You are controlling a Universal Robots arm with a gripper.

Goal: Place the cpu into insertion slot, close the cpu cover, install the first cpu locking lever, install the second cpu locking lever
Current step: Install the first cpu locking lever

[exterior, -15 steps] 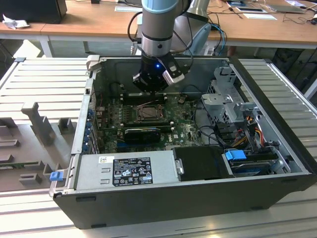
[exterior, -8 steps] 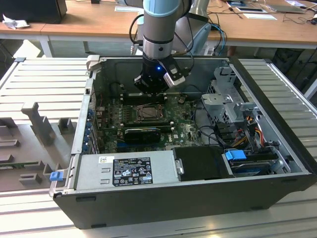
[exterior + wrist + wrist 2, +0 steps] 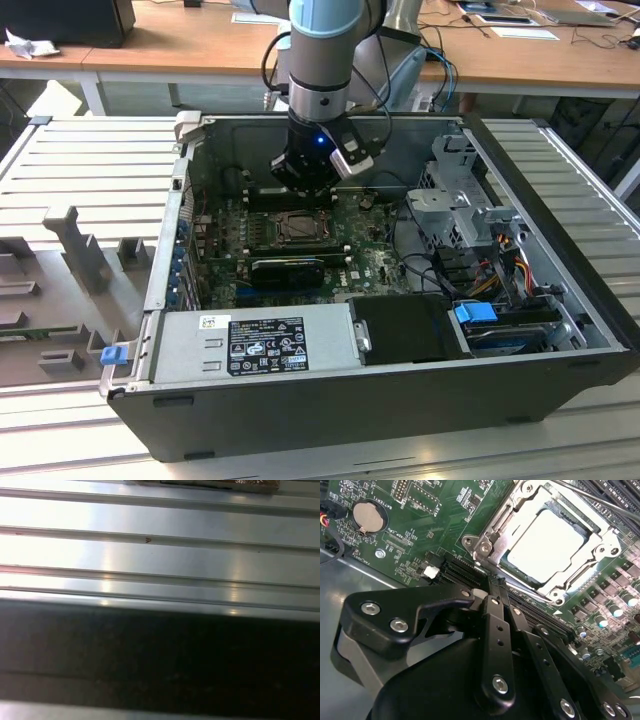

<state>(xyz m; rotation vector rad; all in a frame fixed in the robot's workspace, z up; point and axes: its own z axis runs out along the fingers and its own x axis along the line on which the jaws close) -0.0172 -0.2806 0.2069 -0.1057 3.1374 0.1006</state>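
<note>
One cpu (image 3: 545, 545) lies flat, seemingly under cpu cover (image 3: 520, 510).

- The end effector (image 3: 305, 178) hangs inside the computer case (image 3: 560, 300), over the motherboard (image 3: 225, 255).
- The cpu (image 3: 546, 539) lies in the insertion slot (image 3: 300, 228), just below the end effector.
- The cpu cover (image 3: 512, 510) lies around the cpu.
</note>
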